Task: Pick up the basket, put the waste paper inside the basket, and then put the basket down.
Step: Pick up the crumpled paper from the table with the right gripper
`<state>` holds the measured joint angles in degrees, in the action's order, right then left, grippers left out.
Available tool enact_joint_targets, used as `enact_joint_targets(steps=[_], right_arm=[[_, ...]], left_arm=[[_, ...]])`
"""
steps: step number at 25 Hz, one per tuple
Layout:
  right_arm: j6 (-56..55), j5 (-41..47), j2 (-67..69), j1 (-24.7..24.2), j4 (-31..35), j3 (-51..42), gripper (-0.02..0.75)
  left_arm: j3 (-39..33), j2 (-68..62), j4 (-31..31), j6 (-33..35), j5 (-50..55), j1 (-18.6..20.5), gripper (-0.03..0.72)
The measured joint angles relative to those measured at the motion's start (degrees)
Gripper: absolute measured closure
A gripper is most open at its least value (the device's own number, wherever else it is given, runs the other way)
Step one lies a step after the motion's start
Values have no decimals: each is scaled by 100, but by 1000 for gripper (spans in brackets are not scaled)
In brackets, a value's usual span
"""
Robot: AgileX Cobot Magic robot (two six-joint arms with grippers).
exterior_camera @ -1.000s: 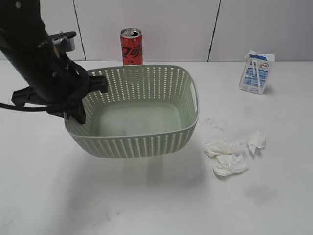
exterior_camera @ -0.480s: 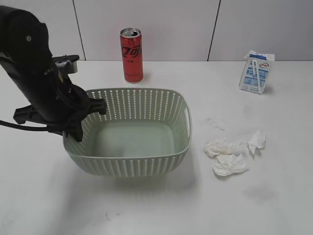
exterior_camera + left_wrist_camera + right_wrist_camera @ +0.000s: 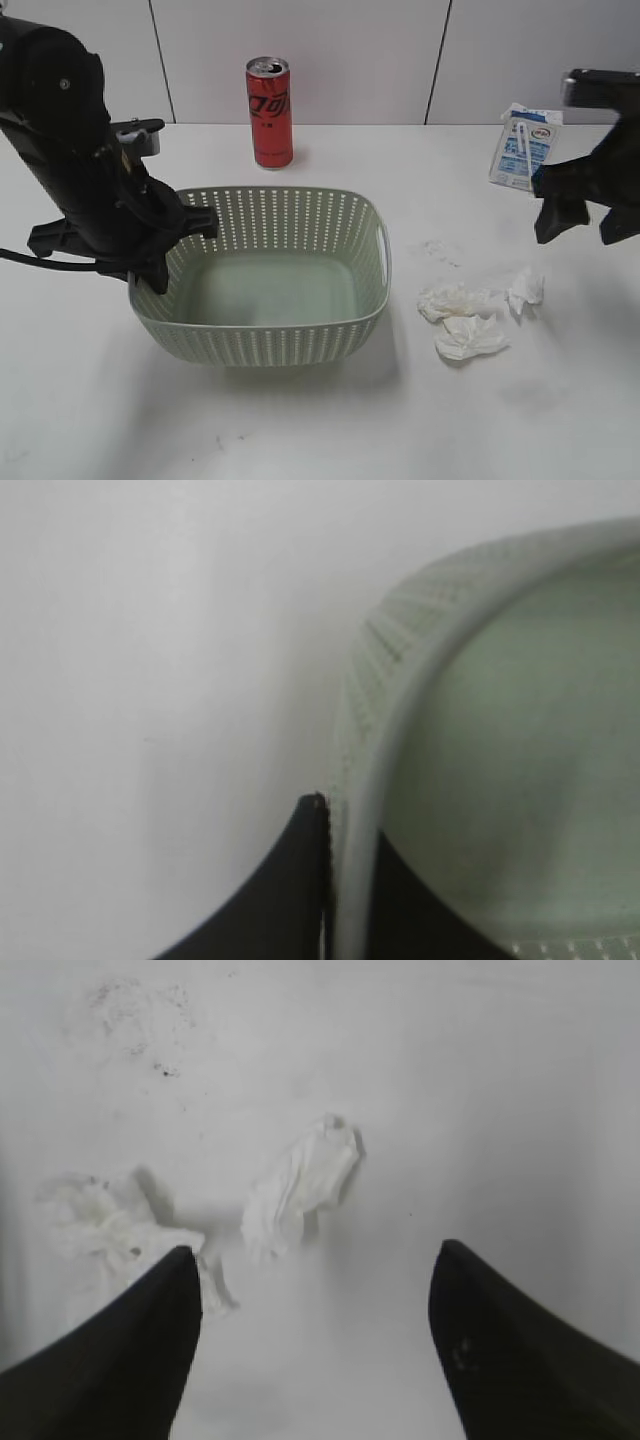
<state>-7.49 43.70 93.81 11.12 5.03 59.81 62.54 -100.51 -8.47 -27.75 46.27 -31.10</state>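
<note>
The pale green basket (image 3: 270, 340) is empty and sits low, on or just above the table, left of centre. My left gripper (image 3: 160, 255) is shut on its left rim; in the left wrist view (image 3: 350, 880) one finger is outside the basket wall (image 3: 400, 680) and one inside. Three white waste paper wads (image 3: 455, 300) (image 3: 468, 337) (image 3: 525, 288) lie on the table right of the basket. My right gripper (image 3: 580, 235) is open and empty, above and right of the wads. The right wrist view (image 3: 315, 1255) shows one wad (image 3: 300, 1185) ahead of the jaws and another (image 3: 100, 1225) by the left finger.
A red can (image 3: 270, 112) stands behind the basket near the wall. A blue-and-white milk carton (image 3: 522, 148) stands at the back right, just left of my right arm. The white table (image 3: 320, 430) extends in front.
My left gripper has lowered the basket from a raised, tilted hold down to table level. My right arm has come into view from the right, above the wads.
</note>
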Motion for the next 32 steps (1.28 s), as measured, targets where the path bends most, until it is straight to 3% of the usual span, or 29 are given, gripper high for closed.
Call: enact_joint_targets(steps=[7,15,18,20,22,27,32], right_arm=[[-112,99,1592,0,45,670,201],[-136,119,2033,0,54,675,223],[-136,64,2033,0,54,686,353],[-136,58,2033,0,56,686,528],[-136,58,2033,0,61,686,657],[171,76,1634,19,364,686,695],[2345,33,342,514,2078,802,695]], left_arm=[[0,0,0,0,0,0,704],[0,0,0,0,-1,0,705],[0,0,0,0,-6,0,705],[0,0,0,0,-6,0,705],[0,0,0,0,-6,0,705],[0,0,0,0,-6,0,705],[0,0,-6,0,-6,0,705]])
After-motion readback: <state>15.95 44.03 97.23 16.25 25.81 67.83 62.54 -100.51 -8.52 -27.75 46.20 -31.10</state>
